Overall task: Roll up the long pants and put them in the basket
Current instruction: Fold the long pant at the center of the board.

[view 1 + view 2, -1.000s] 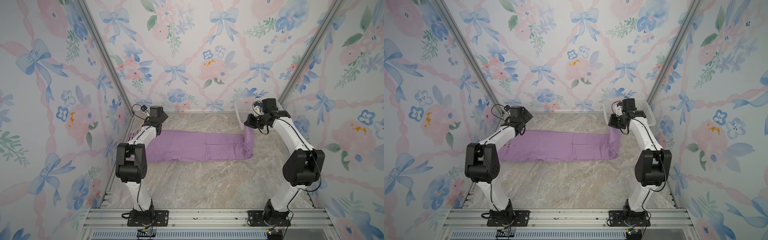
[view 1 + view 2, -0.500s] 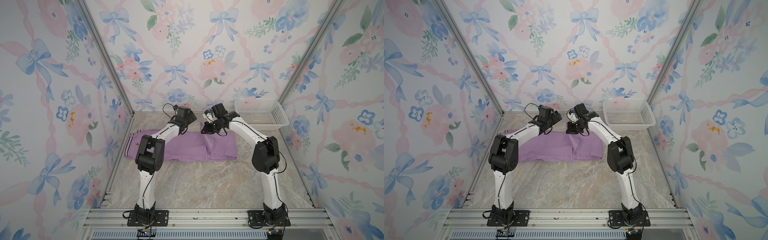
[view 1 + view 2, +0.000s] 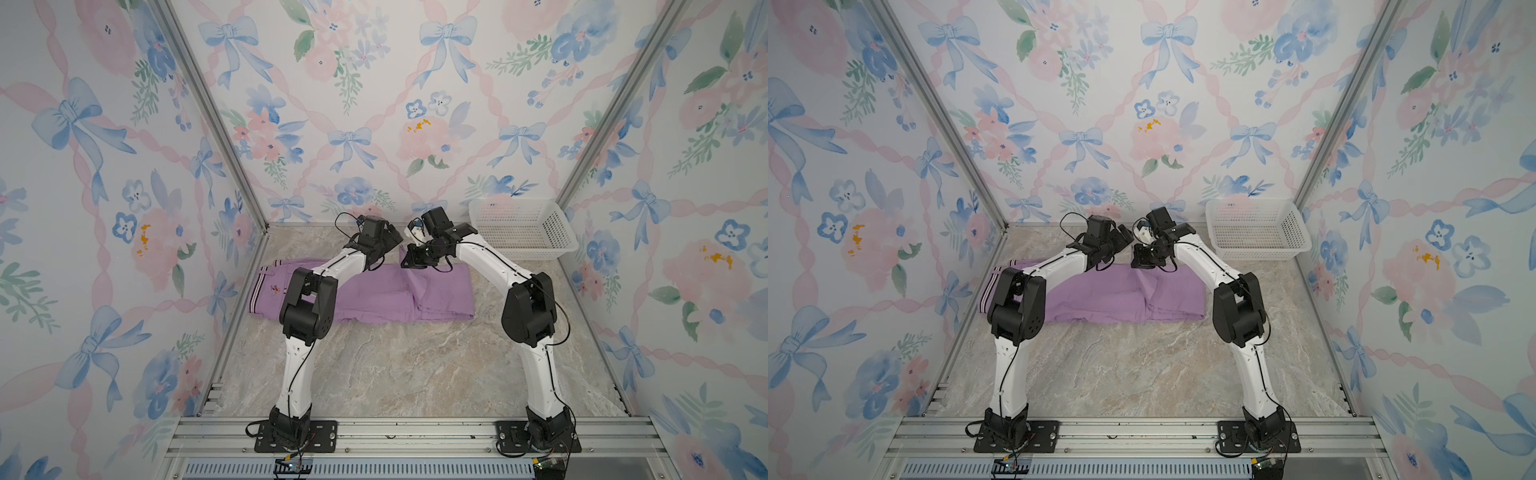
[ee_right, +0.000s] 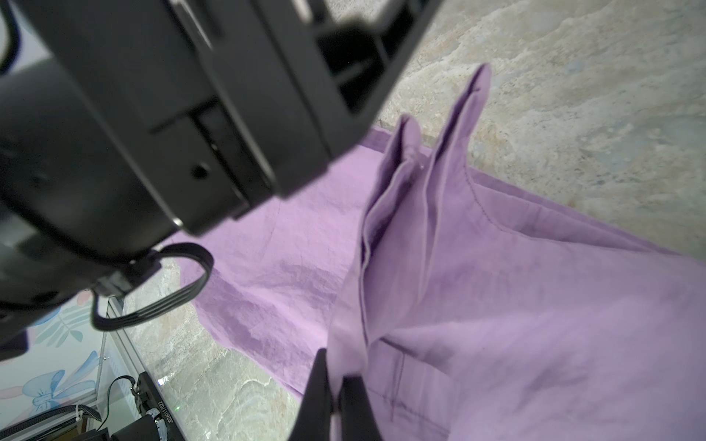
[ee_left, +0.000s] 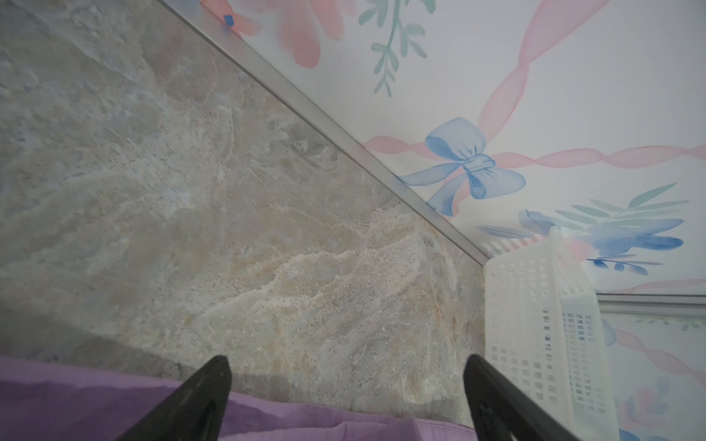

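Top stereo, wrist cams; pants (image 3: 382,299) shared

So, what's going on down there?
Left jaws open, empty. Right jaws shut on the long pants, cuff end folded over. White basket stands apart.

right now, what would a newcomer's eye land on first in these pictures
The lilac long pants lie across the far half of the marble table, striped waistband at the left, leg end folded back toward the middle. The right gripper pinches that folded end, beside the open left gripper. A white basket sits in the far right corner.
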`<state>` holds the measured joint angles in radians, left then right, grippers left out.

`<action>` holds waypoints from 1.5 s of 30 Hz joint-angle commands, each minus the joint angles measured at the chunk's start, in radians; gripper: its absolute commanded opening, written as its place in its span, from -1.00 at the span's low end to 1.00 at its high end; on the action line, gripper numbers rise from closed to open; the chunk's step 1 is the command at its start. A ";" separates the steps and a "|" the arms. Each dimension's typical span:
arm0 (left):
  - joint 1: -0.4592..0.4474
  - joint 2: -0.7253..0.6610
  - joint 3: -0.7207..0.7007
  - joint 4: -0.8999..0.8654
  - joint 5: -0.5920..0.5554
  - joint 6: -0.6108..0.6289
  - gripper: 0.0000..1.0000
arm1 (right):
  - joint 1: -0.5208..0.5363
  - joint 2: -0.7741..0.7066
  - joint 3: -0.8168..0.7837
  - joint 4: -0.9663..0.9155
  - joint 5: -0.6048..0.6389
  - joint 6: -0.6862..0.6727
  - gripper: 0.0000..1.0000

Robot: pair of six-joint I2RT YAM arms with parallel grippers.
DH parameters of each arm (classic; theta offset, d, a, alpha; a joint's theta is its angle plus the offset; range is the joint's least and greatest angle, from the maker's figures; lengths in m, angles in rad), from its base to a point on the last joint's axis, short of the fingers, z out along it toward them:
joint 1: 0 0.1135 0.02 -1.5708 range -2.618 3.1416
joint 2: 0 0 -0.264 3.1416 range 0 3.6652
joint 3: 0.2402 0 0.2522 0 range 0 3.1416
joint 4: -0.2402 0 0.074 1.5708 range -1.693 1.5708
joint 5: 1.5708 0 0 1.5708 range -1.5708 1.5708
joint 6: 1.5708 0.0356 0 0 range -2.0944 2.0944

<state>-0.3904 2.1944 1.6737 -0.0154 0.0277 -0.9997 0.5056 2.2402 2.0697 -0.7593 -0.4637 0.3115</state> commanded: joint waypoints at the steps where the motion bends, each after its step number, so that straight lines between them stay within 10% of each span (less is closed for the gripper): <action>1: -0.014 0.014 -0.033 0.046 0.083 -0.040 0.96 | -0.002 0.001 0.023 -0.010 0.003 -0.001 -1.00; 15: -0.014 -0.068 -0.184 0.189 0.227 -0.106 0.93 | -0.011 0.014 -0.047 0.050 -0.014 0.003 -1.00; 17: -0.015 -0.076 -0.202 0.203 0.227 -0.109 0.71 | -0.013 0.014 -0.057 0.057 -0.014 0.007 -1.00; 20: -0.015 -0.081 -0.221 0.218 0.225 -0.120 -0.79 | -0.015 0.013 -0.070 0.070 -0.017 0.008 -1.00; 21: -0.015 -0.081 -0.225 0.220 0.223 -0.123 -1.00 | -0.014 0.011 -0.075 0.075 -0.019 0.010 -1.00; 29: -0.022 -0.088 -0.242 0.231 0.214 -0.126 -1.00 | -0.018 0.006 -0.102 0.105 -0.031 0.017 -1.00; 33: -0.020 -0.092 -0.241 0.230 0.204 -0.120 -1.00 | -0.022 -0.026 -0.125 0.130 -0.036 0.018 0.87; 34: -0.018 -0.094 -0.241 0.230 0.205 -0.119 -1.00 | -0.025 -0.046 -0.143 0.140 -0.034 0.015 1.00; 45: 0.143 -0.219 -0.319 0.222 0.279 -0.086 -1.00 | -0.181 -0.397 -0.461 0.191 -0.004 -0.042 0.96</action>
<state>-0.3054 2.0514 1.3792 0.2085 0.2794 -1.1191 0.3573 1.9057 1.6543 -0.5938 -0.4786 0.3019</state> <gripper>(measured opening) 0.052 0.981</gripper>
